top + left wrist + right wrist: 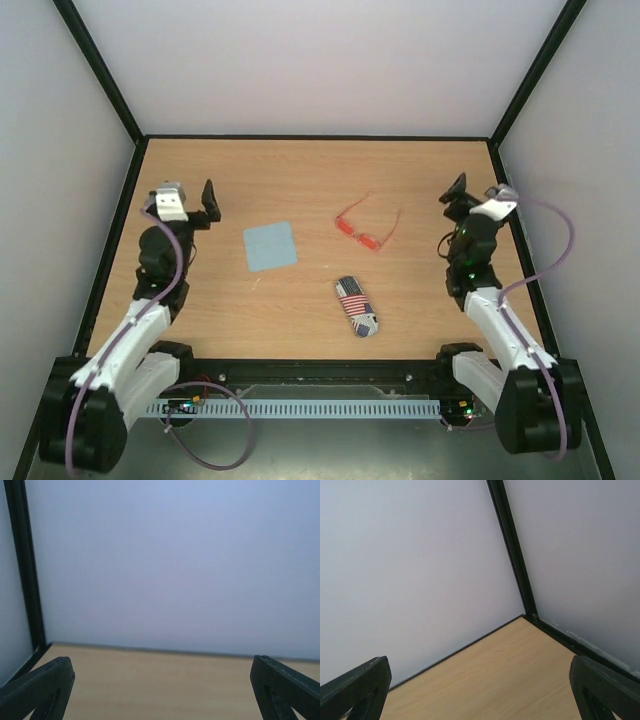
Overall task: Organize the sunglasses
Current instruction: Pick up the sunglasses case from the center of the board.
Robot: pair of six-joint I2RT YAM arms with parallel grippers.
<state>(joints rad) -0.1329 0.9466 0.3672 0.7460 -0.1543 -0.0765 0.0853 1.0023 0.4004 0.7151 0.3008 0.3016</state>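
Sunglasses [367, 229] lay unfolded nr flag case [357, 306], prob. awaiting pickup; L gripper [209, 201] & R gripper [457, 192] both agape, empty.

One each — sunglasses [358, 234], case [357, 306], cloth [270, 245]

Robot test cell, lab-type setup. Wood-laminate tabletop [300, 320] boxed on three sides by plain white panels [320, 60] held in a black frame [100, 68]. Left arm [130, 340] and right arm [505, 330], both white, bolted side by side at near edge. Slotted cable duct [300, 408] along the front, loose purple cable [571, 238] looped off each arm. Wrist views: same bare panels, frame post.
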